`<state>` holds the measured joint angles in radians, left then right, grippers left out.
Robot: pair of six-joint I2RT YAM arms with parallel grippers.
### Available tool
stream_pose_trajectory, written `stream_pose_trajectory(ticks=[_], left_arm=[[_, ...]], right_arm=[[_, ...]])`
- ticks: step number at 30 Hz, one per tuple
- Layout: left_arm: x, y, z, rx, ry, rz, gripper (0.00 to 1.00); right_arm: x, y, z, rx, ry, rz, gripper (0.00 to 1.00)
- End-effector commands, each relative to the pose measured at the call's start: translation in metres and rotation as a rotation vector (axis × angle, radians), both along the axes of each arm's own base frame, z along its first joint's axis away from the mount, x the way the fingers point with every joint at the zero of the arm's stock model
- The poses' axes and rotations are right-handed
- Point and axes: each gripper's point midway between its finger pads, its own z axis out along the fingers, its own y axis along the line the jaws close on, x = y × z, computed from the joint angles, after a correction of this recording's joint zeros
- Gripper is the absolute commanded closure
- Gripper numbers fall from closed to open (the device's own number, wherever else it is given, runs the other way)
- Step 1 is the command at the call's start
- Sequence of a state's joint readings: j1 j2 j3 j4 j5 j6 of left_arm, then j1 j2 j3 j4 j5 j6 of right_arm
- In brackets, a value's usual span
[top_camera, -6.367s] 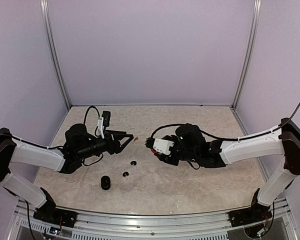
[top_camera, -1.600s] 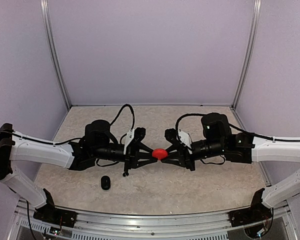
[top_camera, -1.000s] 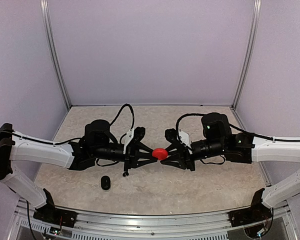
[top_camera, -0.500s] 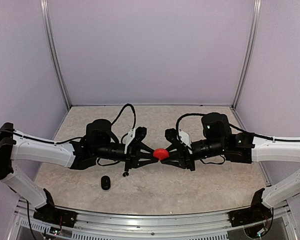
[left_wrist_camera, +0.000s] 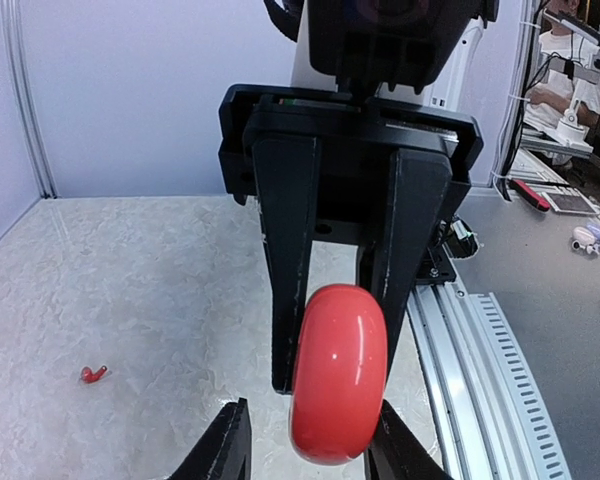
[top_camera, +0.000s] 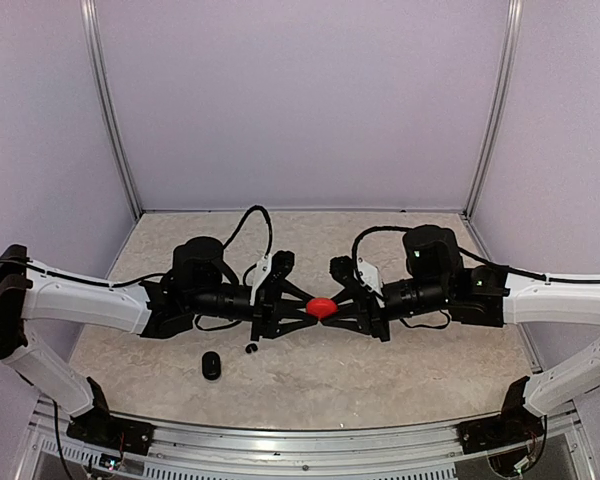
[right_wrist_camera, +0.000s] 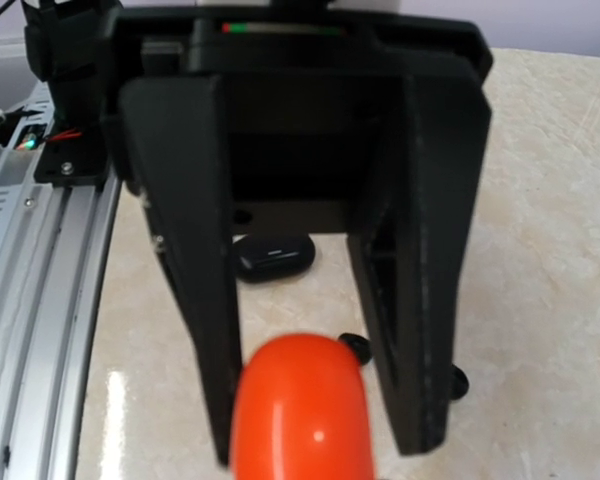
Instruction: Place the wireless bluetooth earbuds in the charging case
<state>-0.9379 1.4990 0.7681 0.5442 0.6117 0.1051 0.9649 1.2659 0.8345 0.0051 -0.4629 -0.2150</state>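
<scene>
earbuds (right_wrist_camera: pixel 355 345) on tabletop (right_wrist_camera: pixel 540 250) near black case (right_wrist_camera: pixel 272 256)

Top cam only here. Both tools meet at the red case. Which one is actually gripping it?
Observer: The right tool. The right wrist view shows the left tool with its fingers spread wider than the red case.
Operator: Lid open?
Observer: No. In the left wrist view it looks like a closed pebble.
Operator: Any red bud around?
Observer: One red earbud lies on the table. It shows clearly in the left wrist view.
</scene>
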Motion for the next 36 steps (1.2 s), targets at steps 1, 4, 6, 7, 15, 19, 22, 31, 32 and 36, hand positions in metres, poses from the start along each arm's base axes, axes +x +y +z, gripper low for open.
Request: stream_pose_trajectory(ticks=[1,4,6,7,15,19,22,31,32,36], left_arm=[[0.008,-0.004,0.021,-0.049,-0.02,0.032,0.6],[0.009,-0.004,0.024,-0.058,-0.023,0.041,0.61],[0.009,-0.002,0.027,-0.066,-0.027,0.045,0.61],[0.009,-0.002,0.029,-0.071,-0.03,0.049,0.61],[0.012,0.009,0.039,-0.097,-0.034,0.065,0.61],[0.012,0.011,0.041,-0.104,-0.033,0.061,0.61],[0.013,0.012,0.041,-0.102,-0.031,0.066,0.61],[0.016,0.018,0.042,-0.11,-0.036,0.078,0.61],[0.017,0.019,0.042,-0.11,-0.036,0.086,0.61],[0.015,0.02,0.042,-0.111,-0.053,0.084,0.6]], right_arm=[[-0.003,0.002,0.003,0.012,-0.003,0.01,0.87],[-0.003,0.001,0.001,0.007,-0.004,0.007,0.87],[-0.003,0.0,0.0,0.003,-0.003,0.005,0.88],[-0.003,-0.001,0.0,0.003,-0.003,0.006,0.88],[-0.003,-0.002,-0.007,-0.013,-0.006,0.002,0.88],[-0.003,-0.002,-0.007,-0.015,-0.006,0.002,0.88],[-0.003,-0.003,-0.007,-0.012,-0.007,0.001,0.88],[-0.003,-0.005,-0.007,-0.014,-0.01,-0.001,0.88],[-0.003,-0.004,-0.007,-0.013,-0.011,0.002,0.88],[-0.001,-0.005,-0.007,-0.015,-0.009,-0.01,0.88]])
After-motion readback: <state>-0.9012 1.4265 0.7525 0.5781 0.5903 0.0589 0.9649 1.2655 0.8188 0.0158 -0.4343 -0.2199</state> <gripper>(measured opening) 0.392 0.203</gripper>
